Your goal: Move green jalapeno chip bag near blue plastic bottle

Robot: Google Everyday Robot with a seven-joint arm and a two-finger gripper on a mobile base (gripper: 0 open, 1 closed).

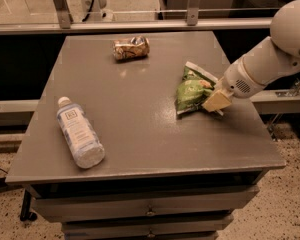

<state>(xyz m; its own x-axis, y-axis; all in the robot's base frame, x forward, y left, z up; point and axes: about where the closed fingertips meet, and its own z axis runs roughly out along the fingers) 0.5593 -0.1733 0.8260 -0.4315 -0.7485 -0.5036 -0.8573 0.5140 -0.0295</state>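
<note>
Camera view, single vantage.

Gripper (217,100): a tan end piece on the white arm (270,59), which enters from the right edge of the view. It sits low over the right part of the grey table (140,144) and meets the right-hand edge of the green jalapeno chip bag (191,90). Whether the jaws are spread, pressed together or pinching the bag cannot be told from this angle.

Green jalapeno chip bag: directly at the jaws, on their left side and touching them. It lies on the tabletop with its white edge toward the far side and its lower corner toward the near side.

Blue plastic bottle (80,134): well apart from the jaws, far to their left and nearer the front edge of the table. It lies on its side, white cap pointing away toward the rear left, dark square label facing up.

Crushed can (131,47): tan-gold, lying on its side to the left of the jaws and farther back, near the rear edge of the table, apart from both bag and bottle.

Drawer front (150,211): below the tabletop, under and left of the jaws.
</note>
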